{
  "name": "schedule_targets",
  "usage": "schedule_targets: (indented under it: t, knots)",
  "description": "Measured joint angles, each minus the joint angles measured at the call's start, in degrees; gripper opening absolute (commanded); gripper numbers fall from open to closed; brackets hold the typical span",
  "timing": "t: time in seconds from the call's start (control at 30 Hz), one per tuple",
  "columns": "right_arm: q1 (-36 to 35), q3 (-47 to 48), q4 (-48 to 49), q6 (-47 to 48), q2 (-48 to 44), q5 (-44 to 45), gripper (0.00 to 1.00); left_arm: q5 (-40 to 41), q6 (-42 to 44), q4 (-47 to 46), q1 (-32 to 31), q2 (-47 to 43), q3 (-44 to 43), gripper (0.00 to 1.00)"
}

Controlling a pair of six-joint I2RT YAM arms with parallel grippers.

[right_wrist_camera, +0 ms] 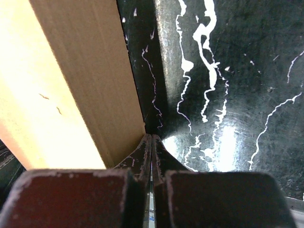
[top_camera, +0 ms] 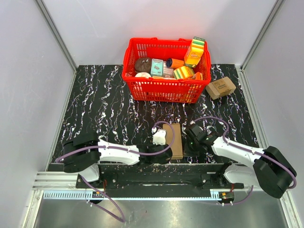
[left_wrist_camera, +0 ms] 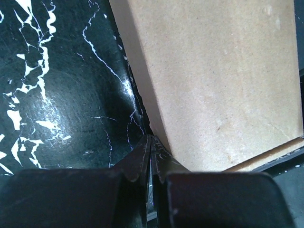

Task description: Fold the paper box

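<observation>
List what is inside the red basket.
The red basket holds a yellow-green carton, an orange container, a teal packet, a dark brown round item and a striped pack. Anything beneath them, and the basket floor, is covered.

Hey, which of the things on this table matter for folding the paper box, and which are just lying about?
For the job:
- paper box, near the table's front edge, between the arms
- left gripper, shut, at the box's left side
- right gripper, shut, at its right side

Lying about:
- red basket, full, at the back
- small printed carton, right of the basket
</observation>
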State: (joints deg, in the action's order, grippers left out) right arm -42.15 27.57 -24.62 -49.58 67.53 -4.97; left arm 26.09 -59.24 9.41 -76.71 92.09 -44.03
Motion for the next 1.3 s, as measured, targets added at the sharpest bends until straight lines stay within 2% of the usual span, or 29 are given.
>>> schedule_targets:
  t: [0.13, 0.2, 0.3, 0.4, 0.5, 0.6, 0.87, 1.17, 1.3]
  knots:
    - [-0.63, 0.22, -0.15, -0.26, 0.07, 0.59, 0.07, 0.44, 0.07, 0.26, -0.04, 0.00, 0.00, 0.07]
    - [-1.09, 0.24, -0.55, -0.39, -0.42, 1.44, 0.17, 0.61, -0.13, 0.09, -0.13, -0.24, 0.28, 0.11]
    - [-2.05, 0.22, -2.19, -0.31, -1.81, 2.91, 0.42, 0.63, -1.31, -1.27, -0.20, -2.23, 2.58, 0.38]
    - [-2.49, 0.37, -4.98, -0.17, -5.40, 5.64, 0.59, 0.57, -1.92, 1.49, -0.63, -5.81, 4.46, 0.66]
    - [-2.56, 1.33, -8.09, 0.07, -9.79, 8.50, 0.70, 0.87, -2.36, 7.23, -0.94, -9.79, 5.33, 0.85]
    - [-2.75, 4.37, -11.45, 0.37, -12.76, 11.74, 0.79, 1.81, -2.23, 11.87, -1.01, -13.73, 5.33, 0.97]
    - [-2.84, 12.74, -19.52, 0.59, -15.37, 21.00, 0.83, 7.04, 0.63, 22.91, -1.03, -25.46, 2.93, 0.99]
    - [-2.86, 14.51, -20.98, 2.05, -20.81, 23.15, 0.85, 13.00, 3.02, 29.75, -1.03, -39.60, 1.60, 0.99]
    - [-2.86, 11.69, -17.00, 2.69, -27.74, 23.91, 0.97, 15.04, 3.56, 30.99, -1.03, -42.97, 1.49, 0.99]
